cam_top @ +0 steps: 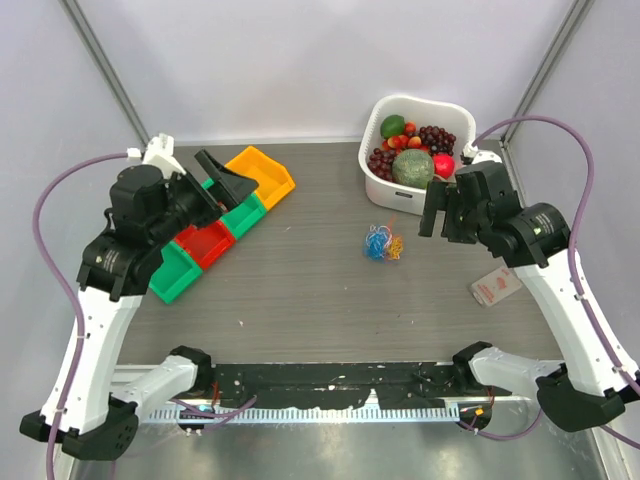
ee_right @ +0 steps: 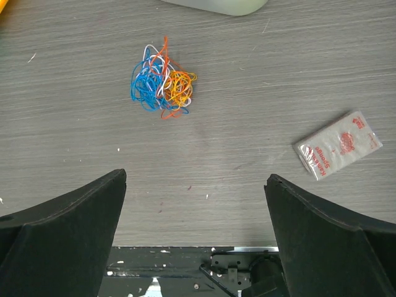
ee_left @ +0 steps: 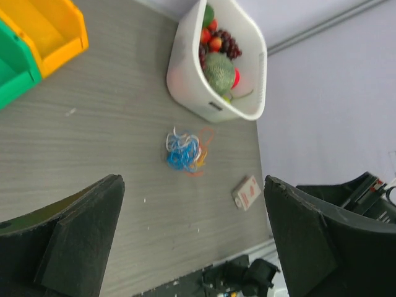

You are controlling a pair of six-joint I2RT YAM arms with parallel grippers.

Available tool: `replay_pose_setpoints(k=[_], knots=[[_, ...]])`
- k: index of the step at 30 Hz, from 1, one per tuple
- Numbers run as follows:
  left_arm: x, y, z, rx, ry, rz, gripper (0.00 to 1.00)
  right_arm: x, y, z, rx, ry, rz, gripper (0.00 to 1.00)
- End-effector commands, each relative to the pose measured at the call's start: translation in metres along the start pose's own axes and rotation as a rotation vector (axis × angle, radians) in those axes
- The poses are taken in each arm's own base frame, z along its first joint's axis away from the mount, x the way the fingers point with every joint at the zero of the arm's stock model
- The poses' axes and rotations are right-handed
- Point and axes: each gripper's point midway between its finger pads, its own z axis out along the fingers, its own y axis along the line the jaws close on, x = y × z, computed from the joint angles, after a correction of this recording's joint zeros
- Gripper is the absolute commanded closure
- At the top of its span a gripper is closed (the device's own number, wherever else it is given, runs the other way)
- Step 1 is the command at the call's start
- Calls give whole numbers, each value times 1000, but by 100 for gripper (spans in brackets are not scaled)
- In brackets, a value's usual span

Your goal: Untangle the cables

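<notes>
We can make out print on a small white packet (ee_right: 339, 143) lying flat on the tabletop (ee_right: 247, 80), nearer the arms than the white basket (cam_top: 385, 190) and off to its right. It carries red lettering in two lines beside a round red emblem. The letters are too blurred for us to read. A small dark mark on the basket's wall is also illegible.

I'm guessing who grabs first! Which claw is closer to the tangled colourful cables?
Right. The right claw is just right of the colourful thin cables; left claw is far left.
</notes>
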Motion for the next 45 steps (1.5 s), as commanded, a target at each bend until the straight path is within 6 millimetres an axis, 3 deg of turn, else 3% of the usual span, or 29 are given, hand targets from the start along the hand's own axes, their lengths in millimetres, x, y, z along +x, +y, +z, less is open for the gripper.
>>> replay_pose_setpoints(k=[1,3,6,9,13,16,19,22,26,30,31,34,36,37,41,42,45], knots=[[33,4,4,14,151,-63,0,-9,14,18,-17,-23,47,1],[37,13,7,-10,155,-36,0,6,27,45,-17,83,42,1],[24,47,10,-203,91,5,0,25,28,74,17,163,25,0],[23,59,21,-261,73,-23,0,20,24,102,50,73,54,1],[67,20,39,3,328,-13,0,18,16,137,19,54,189,0],[94,38,45,-28,417,-49,0,22,6,159,32,56,263,1],[108,49,48,-43,453,-59,0,33,-3,176,44,67,272,1],[113,46,51,-15,487,-55,0,33,19,192,-81,51,260,2],[115,42,57,-3,499,-89,0,58,47,220,-202,169,321,5],[117,45,61,-15,504,-109,0,89,88,233,-303,227,182,10],[118,44,59,-3,509,-101,0,94,95,233,-329,241,164,11],[126,62,57,-61,506,-84,4,122,123,236,-377,329,75,39],[136,72,56,-100,543,-96,10,136,137,225,-373,385,5,48],[142,75,56,-102,564,-109,14,142,144,219,-382,394,-22,49],[155,79,55,-84,581,-152,22,163,177,163,-513,414,-61,45],[155,79,55,-80,575,-146,21,174,178,155,-523,433,-70,41],[154,81,55,-80,563,-103,7,172,172,131,-557,411,-35,32]])
